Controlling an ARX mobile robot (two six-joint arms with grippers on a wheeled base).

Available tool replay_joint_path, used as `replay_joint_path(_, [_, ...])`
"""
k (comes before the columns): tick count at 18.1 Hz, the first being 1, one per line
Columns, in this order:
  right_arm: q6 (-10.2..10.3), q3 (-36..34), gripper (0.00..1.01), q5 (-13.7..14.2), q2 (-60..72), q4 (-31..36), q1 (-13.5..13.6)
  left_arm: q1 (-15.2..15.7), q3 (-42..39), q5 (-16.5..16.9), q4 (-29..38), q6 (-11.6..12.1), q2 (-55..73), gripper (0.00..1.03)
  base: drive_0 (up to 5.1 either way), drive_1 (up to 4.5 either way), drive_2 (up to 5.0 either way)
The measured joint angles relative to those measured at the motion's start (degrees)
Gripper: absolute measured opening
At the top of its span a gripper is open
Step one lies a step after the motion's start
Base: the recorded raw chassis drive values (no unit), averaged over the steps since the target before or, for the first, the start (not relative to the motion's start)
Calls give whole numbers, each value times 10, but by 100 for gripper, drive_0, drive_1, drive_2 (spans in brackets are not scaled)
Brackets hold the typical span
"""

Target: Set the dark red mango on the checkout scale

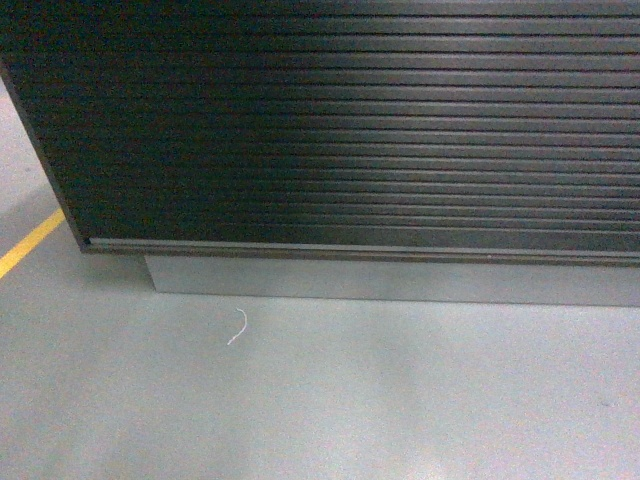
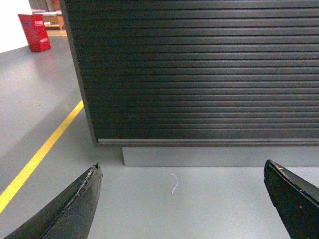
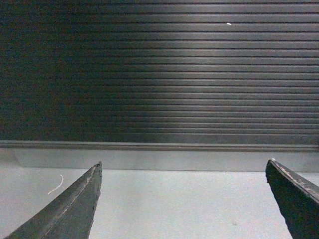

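- Head view: I am looking at the dark brown-black counter with the horizontally ribbed front [image 1: 350,130], its grey base [image 1: 400,280] sitting on a pale grey floor [image 1: 320,400]. A yellow floor line [image 1: 28,245] is running off at left, and a small white thread [image 1: 238,327] is lying near the base. Neither arm is showing here, and neither the mango nor the scale is appearing in any view.
- Left wrist view: the left gripper [image 2: 184,209] is hanging spread wide, grasping nothing, its dark fingers [image 2: 75,209] framing the thread. A red bin [image 2: 35,32] is standing far back at left.
- Right wrist view: the right gripper [image 3: 184,204] is likewise gaping and empty, facing the ribbed panel.
- Risk, as I am judging it: with both hands low and the countertop out of sight, rolling closer is risking a fingertip strike on the ribbed front.
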Motion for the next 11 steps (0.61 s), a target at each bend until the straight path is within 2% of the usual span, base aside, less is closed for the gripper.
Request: replay_joint_path(11, [0,0,98,0,0,-3,0,0,0,0,-3,0,0,98,-8,342,-357])
